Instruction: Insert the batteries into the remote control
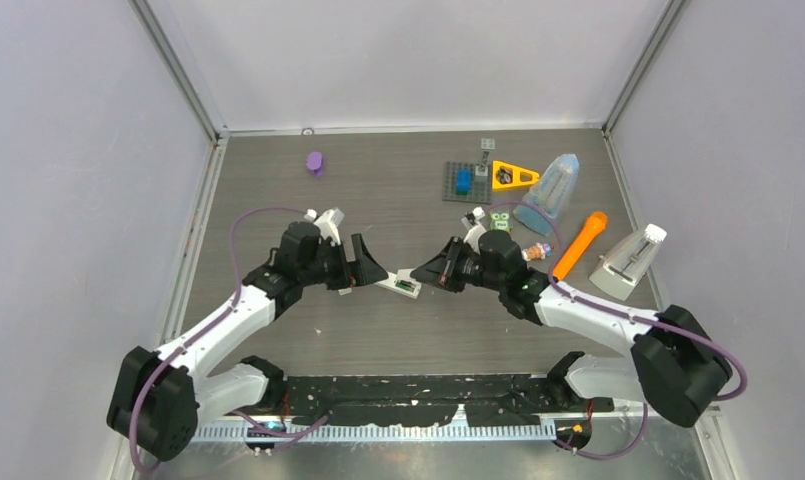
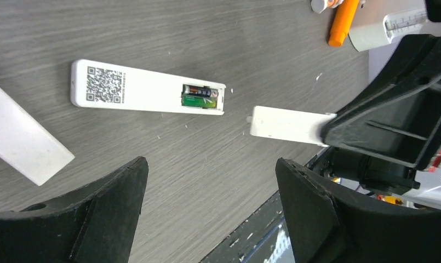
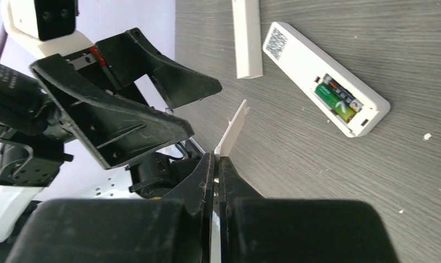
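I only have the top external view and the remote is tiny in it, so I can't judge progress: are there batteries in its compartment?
Observer: Yes. The left wrist view shows two batteries side by side in the open compartment of the remote, one dark with orange, one green.
Operator: What is the right gripper pinching?
Observer: The right gripper is shut on the edge of a thin white cover plate, which is apart from the remote.
Operator: And the left gripper?
Observer: The left gripper is open, with nothing between its fingers.
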`<move>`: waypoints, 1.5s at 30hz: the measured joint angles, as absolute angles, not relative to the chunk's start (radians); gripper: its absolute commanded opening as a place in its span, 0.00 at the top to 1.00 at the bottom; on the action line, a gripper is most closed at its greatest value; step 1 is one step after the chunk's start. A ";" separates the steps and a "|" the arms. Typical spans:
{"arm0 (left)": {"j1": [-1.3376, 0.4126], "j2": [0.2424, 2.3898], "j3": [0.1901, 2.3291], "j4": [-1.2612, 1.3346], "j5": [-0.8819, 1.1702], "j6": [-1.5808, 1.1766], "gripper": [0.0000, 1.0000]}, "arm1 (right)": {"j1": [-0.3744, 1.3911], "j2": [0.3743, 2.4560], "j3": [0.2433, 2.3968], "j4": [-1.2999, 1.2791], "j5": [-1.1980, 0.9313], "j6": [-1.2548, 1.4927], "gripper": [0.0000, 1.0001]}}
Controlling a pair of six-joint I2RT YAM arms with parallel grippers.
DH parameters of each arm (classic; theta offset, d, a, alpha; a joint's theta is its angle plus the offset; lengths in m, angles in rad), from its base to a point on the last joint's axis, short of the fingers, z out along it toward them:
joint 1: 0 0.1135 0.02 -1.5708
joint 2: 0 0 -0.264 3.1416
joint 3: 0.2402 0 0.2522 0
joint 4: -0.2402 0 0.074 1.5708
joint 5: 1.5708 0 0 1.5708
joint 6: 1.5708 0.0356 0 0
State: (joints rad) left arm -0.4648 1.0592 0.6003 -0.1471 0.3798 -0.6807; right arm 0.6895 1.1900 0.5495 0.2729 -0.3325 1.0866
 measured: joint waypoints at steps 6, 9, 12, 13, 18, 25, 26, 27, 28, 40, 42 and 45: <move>-0.456 1.125 0.595 -0.097 0.409 -0.748 0.16 | 0.696 1.290 0.506 0.379 -0.338 1.103 0.95; -0.449 1.147 0.583 -0.037 0.419 -0.766 0.21 | 0.703 1.312 0.496 0.404 -0.325 1.105 0.95; -0.445 1.175 0.572 0.020 0.427 -0.787 0.23 | 0.714 1.335 0.481 0.449 -0.301 1.110 0.95; -0.444 1.188 0.568 0.041 0.431 -0.796 0.24 | 0.718 1.345 0.476 0.464 -0.292 1.113 0.95; -0.442 1.267 0.564 0.134 0.440 -0.828 0.25 | 0.733 1.410 0.453 0.532 -0.251 1.133 0.95; -0.432 1.352 0.545 0.243 0.450 -0.857 0.29 | 0.744 1.473 0.439 0.607 -0.202 1.154 0.95; -0.431 1.359 0.541 0.254 0.453 -0.859 0.30 | 0.744 1.475 0.438 0.616 -0.198 1.155 0.95; -0.431 1.364 0.538 0.261 0.455 -0.860 0.30 | 0.744 1.477 0.437 0.628 -0.192 1.158 0.95; -0.430 1.370 0.534 0.271 0.458 -0.862 0.30 | 0.744 1.478 0.435 0.639 -0.190 1.161 0.95; -0.421 1.406 0.532 0.336 0.485 -0.882 0.32 | 0.744 1.525 0.435 0.667 -0.179 1.193 0.95; -0.420 1.411 0.532 0.342 0.490 -0.883 0.32 | 0.744 1.525 0.435 0.664 -0.175 1.195 0.95; -0.418 1.420 0.532 0.351 0.499 -0.883 0.32 | 0.744 1.527 0.435 0.664 -0.170 1.200 0.95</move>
